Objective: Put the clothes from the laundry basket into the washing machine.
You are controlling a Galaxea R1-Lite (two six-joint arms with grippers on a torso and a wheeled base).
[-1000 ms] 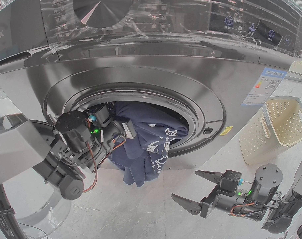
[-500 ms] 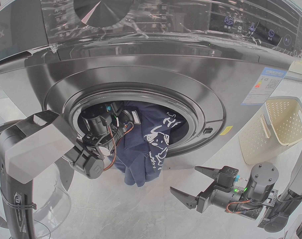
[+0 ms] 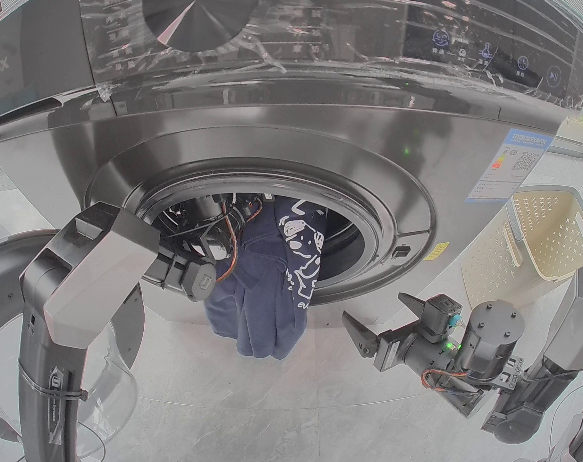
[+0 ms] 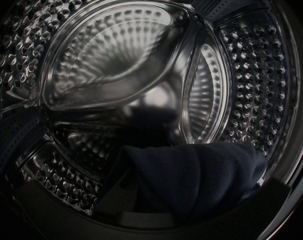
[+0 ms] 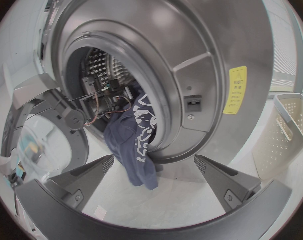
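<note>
R fingers (image 3: 359, 338) spread, apart frm hanging shirt (image 3: 266, 290).

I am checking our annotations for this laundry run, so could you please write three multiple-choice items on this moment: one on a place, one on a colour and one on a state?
1. Where is the navy garment relative to the washing machine?
A. Lying on top of it
B. Draped over its door opening, partly hanging outside
C. Wholly inside it

2. What colour is the laundry basket?
A. Red
B. Black
C. Cream

3. How is the right gripper?
A. Open, holding nothing
B. Shut on the garment
C. Shut on the basket

Answers:
1 B, its lower part hangs below the opening's rim.
2 C, its perforated wall is cream.
3 A, it stands spread in front of the machine, with nothing in it.
</note>
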